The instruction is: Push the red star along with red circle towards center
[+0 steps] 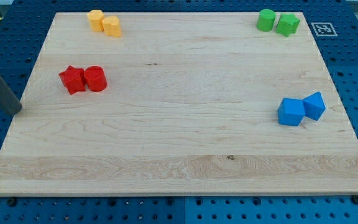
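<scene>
The red star (73,79) lies on the wooden board at the view's left, touching the red circle (96,79) on its right. My tip (16,110) is at the board's left edge, below and to the left of the red star, well apart from it. The rod slants up to the view's top left.
Two yellow blocks (103,22) sit together at the view's top left. A green circle (266,19) and a green star (287,24) sit at the top right. Two blue blocks (291,112), (314,105) touch at the right. The wooden board (179,162) lies on a blue pegboard.
</scene>
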Robot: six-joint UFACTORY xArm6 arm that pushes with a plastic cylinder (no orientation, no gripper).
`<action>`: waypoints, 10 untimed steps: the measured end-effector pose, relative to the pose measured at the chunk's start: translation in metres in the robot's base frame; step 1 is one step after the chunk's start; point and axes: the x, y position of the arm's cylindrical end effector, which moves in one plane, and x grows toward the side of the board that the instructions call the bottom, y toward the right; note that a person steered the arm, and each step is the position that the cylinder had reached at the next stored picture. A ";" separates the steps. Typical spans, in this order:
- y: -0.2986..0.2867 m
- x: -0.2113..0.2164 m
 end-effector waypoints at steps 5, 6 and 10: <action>0.004 -0.069; 0.032 -0.070; 0.126 -0.078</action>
